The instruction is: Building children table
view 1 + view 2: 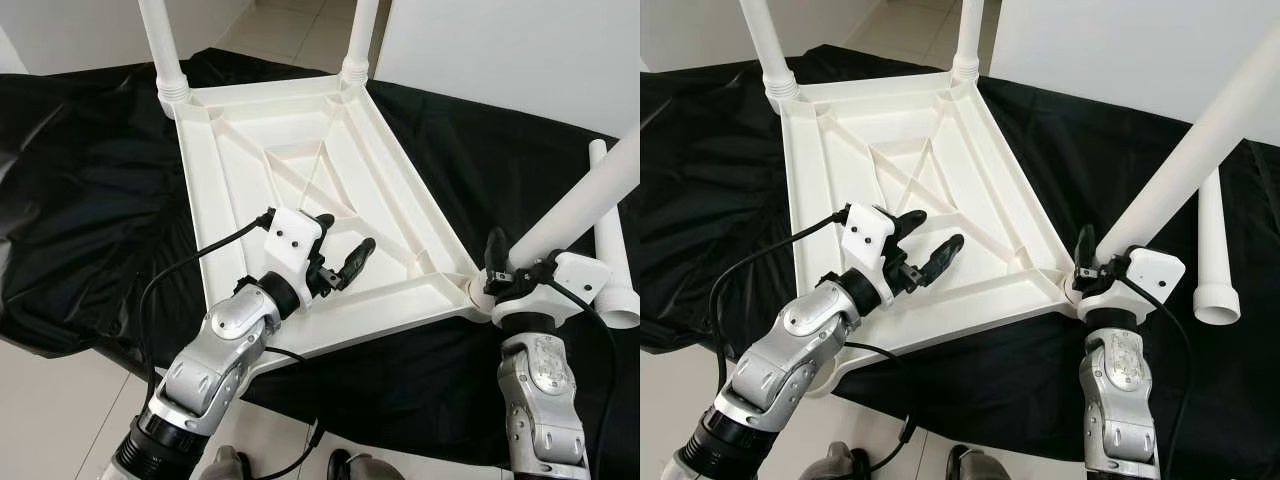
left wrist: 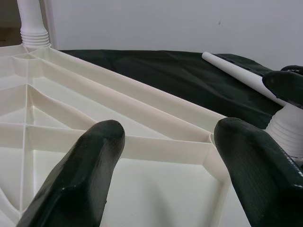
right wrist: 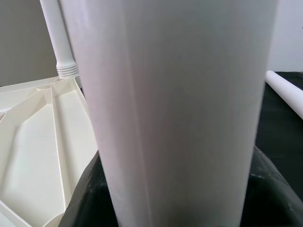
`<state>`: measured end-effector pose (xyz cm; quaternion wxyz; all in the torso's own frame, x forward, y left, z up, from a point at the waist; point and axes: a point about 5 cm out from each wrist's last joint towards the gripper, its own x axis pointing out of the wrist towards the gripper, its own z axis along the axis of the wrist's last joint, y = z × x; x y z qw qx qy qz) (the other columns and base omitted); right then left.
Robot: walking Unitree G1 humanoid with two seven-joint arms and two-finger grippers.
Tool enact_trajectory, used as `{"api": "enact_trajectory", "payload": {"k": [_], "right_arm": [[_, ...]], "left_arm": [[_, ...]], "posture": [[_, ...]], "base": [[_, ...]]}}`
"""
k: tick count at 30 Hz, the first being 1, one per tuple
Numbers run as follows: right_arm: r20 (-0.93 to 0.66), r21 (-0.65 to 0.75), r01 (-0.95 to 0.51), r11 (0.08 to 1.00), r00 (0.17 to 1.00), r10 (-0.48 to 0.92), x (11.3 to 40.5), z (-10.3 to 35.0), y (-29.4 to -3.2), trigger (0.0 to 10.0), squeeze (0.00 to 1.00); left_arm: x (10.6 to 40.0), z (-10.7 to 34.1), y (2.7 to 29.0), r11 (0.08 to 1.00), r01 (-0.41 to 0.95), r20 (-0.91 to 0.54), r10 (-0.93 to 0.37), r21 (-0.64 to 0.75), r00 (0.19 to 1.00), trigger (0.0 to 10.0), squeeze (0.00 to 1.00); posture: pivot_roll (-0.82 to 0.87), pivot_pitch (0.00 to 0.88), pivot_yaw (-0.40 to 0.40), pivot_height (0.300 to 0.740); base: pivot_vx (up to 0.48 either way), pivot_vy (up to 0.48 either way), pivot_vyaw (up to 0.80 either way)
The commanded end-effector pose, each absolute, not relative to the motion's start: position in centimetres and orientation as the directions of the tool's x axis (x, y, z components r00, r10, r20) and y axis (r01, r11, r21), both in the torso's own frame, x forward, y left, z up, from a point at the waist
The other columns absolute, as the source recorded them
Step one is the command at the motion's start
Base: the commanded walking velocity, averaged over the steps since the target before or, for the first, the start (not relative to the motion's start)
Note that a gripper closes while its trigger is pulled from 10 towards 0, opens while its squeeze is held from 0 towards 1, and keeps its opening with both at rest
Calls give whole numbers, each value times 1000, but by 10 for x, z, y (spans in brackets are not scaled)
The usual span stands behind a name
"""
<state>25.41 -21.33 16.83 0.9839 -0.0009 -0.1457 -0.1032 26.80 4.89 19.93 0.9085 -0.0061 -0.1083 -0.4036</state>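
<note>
Right hand (image 1: pixel 1102 268) is clamped around the third leg (image 1: pixel 1200 140), which leans at its corner socket, so not seated yet I'd guess. Left hand (image 1: pixel 340 258), fingers spread and empty, hovers over the upside-down tabletop (image 1: pixel 300 160). Two legs (image 1: pixel 160 45) stand at the far corners, and the fourth leg (image 1: pixel 1215 250) lies just right of the right hand on the black sheet (image 1: pixel 80 180) (roughly halfway done).
</note>
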Motion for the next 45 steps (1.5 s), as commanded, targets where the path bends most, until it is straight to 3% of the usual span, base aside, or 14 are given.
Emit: {"api": "enact_trajectory", "payload": {"k": [1, 9, 12, 17, 18, 19, 20, 27, 28, 39, 45], "right_arm": [[85, 38, 234, 971, 968, -237, 252, 130, -219, 10000, 0], [131, 38, 215, 976, 967, -218, 259, 146, -220, 10000, 0], [180, -33, 192, 981, 966, -183, 268, 167, -222, 10000, 0], [211, 8, 165, 986, 964, -162, 273, 181, -224, 10000, 0], [221, 19, 142, 990, 965, -142, 274, 185, -222, 10000, 0], [221, 19, 142, 990, 965, -142, 274, 185, -222, 10000, 0], [233, 31, 112, 993, 965, -116, 275, 189, -219, 10000, 0], [259, 73, 37, 997, 964, -55, 279, 202, -212, 10000, 0], [274, 96, 11, 995, 961, -38, 280, 209, -210, 10000, 0], [376, 103, -78, 992, 926, 34, 279, 241, -209, 10000, 0], [314, -19, -141, 990, 939, 140, 284, 237, -205, 10000, 0]], "left_arm": [[265, 198, 46, 616, 783, 189, -782, 87, 594, 10000, 0], [266, 200, 46, 615, 784, 192, -783, 88, 592, 10000, 0], [268, 202, 45, 607, 789, 195, -788, 96, 583, 10000, 0], [270, 203, 46, 604, 790, 199, -791, 105, 578, 10000, 0], [270, 204, 45, 597, 797, 205, -794, 89, 572, 10000, 776], [270, 204, 45, 597, 797, 205, -794, 89, 572, 10000, 776], [270, 206, 46, 590, 804, 211, -798, 79, 565, 10000, 1000], [271, 208, 47, 579, 809, 207, -808, 98, 552, 10000, 1000], [272, 210, 47, 569, 815, 200, -816, 111, 542, 10000, 0], [281, 221, 52, 546, 829, 202, -832, 125, 517, 10000, 0], [286, 231, 51, 525, 846, 236, -838, 96, 493, 10000, 0]], "posture": [[22, 174, -26, 740], [22, 167, -30, 740], [23, 168, -38, 740], [24, 170, -45, 740], [26, 171, -49, 740], [26, 171, -49, 740], [27, 172, -51, 740], [34, 176, -59, 740], [35, 176, -61, 740], [23, 177, -66, 740], [18, 174, -70, 740]], "base": [[0, 0, 0], [0, 0, 0], [0, 0, 0], [0, 0, 0], [0, 0, 0], [0, 0, 0], [0, 0, 0], [0, 0, 0], [0, 0, 0], [0, 0, 0], [0, 0, 0]]}}
